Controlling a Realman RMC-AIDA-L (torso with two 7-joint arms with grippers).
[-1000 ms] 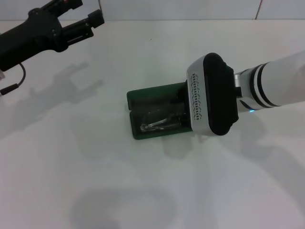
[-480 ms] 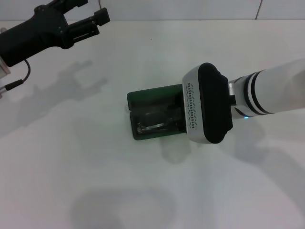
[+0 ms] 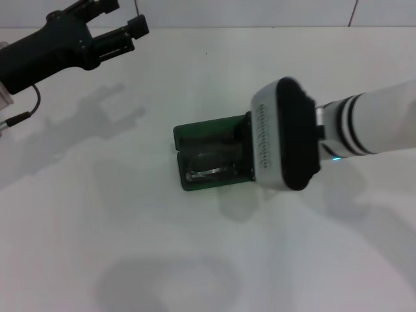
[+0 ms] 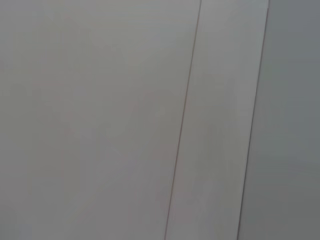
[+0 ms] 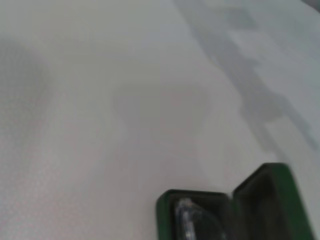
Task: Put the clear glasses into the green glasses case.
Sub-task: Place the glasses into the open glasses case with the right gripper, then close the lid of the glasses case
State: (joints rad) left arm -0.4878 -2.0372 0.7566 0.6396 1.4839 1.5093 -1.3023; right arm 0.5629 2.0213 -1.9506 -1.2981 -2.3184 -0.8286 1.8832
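The green glasses case [image 3: 195,136] lies open in the middle of the white table, its lid towards the back. The clear glasses [image 3: 207,170] rest inside its front tray. The right wrist view shows the same case [image 5: 272,187] with the clear glasses [image 5: 187,220] in the tray. My right arm's white and black wrist housing [image 3: 286,133] hovers over the case's right end and hides my right gripper. At the far left, raised above the table, my left gripper [image 3: 120,19] stands open with nothing between its fingers.
The white table [image 3: 130,247] stretches out bare all round the case. A tiled wall runs along the back edge [image 3: 260,13]. The left wrist view shows only a pale panelled wall [image 4: 150,120].
My right arm has shifted slightly over the case's right end. The glasses lie lower and flatter in the tray than a second ago. The left arm has drifted a little.
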